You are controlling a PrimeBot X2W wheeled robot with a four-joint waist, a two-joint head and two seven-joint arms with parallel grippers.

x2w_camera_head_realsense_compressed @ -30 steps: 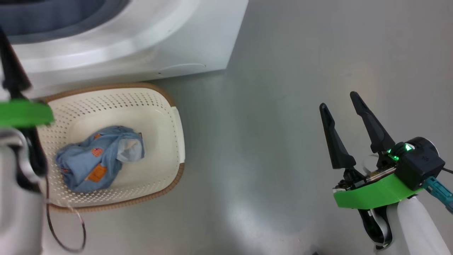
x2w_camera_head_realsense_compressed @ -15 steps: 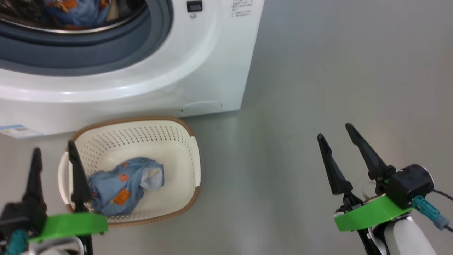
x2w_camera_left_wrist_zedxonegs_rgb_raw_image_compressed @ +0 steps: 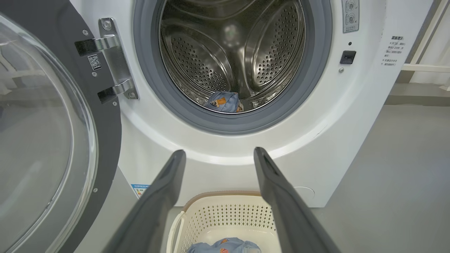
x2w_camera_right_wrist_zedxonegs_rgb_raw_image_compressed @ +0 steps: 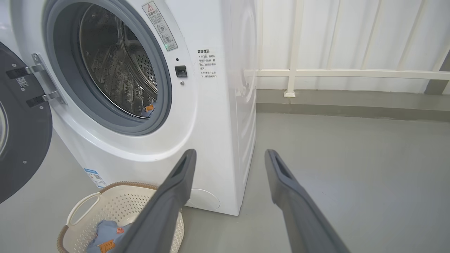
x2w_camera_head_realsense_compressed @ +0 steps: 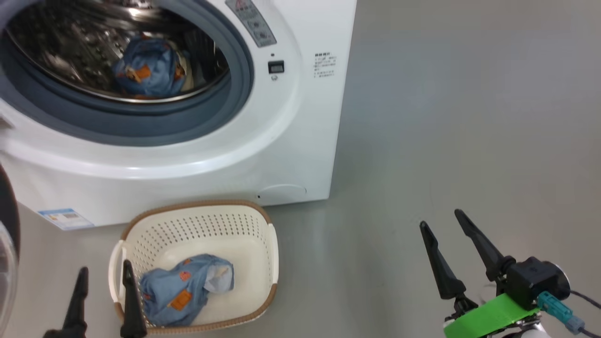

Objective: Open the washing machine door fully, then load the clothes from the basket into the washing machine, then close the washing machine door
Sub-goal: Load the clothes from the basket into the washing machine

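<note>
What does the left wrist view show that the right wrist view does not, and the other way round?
Left wrist view, not the right: the open left gripper and most of the glass bowl of the washing machine door. Right wrist view, not the left: the open right gripper, the side panel of the washing machine and a red warning triangle. Both: the drum with a blue garment inside, the door hinge, the basket holding clothes.

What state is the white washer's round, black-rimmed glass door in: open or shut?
Open: the round black-rimmed glass door is swung aside on its metal hinge, exposing the steel drum.
</note>
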